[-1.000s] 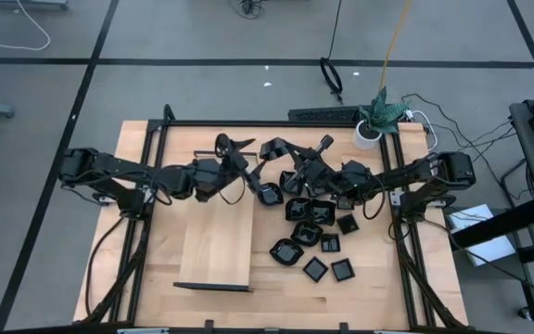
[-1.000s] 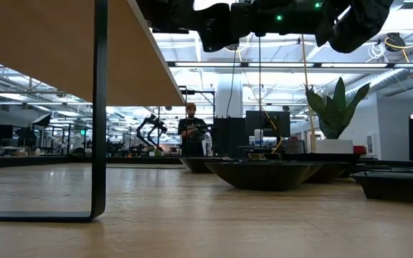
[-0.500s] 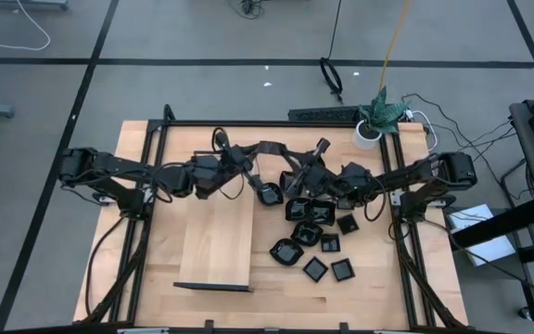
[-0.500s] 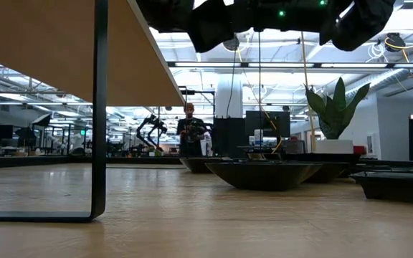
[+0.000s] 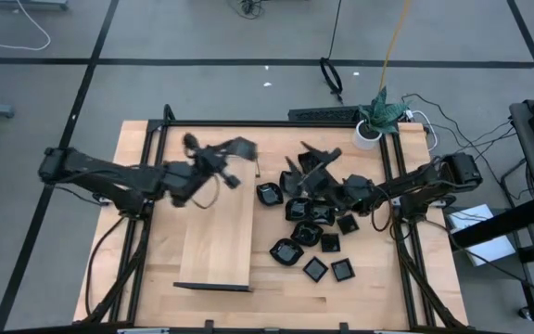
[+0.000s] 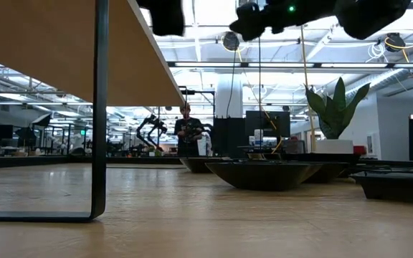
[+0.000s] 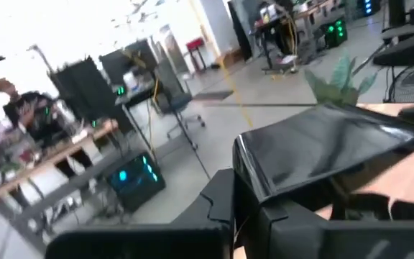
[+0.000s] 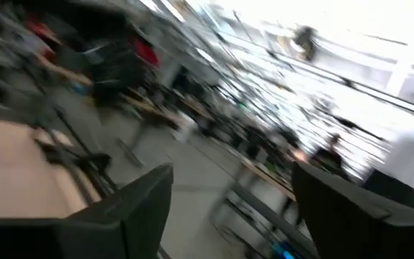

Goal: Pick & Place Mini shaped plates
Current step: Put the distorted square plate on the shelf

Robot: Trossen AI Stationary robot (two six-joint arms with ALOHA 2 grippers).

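High view: the left gripper [image 5: 239, 148] hangs above the far end of the pale wooden board [image 5: 216, 243], near the table's [image 5: 142, 283] far edge, its fingers clamped on one black plate [image 5: 237, 147]; the left wrist view shows that glossy plate [image 7: 322, 155] pinched at its rim. The right gripper [image 5: 315, 158] is raised over the far side of the cluster of mini shaped plates [image 5: 311, 232], which lies on the table's right half beside the board; its fingers stand apart, holding nothing.
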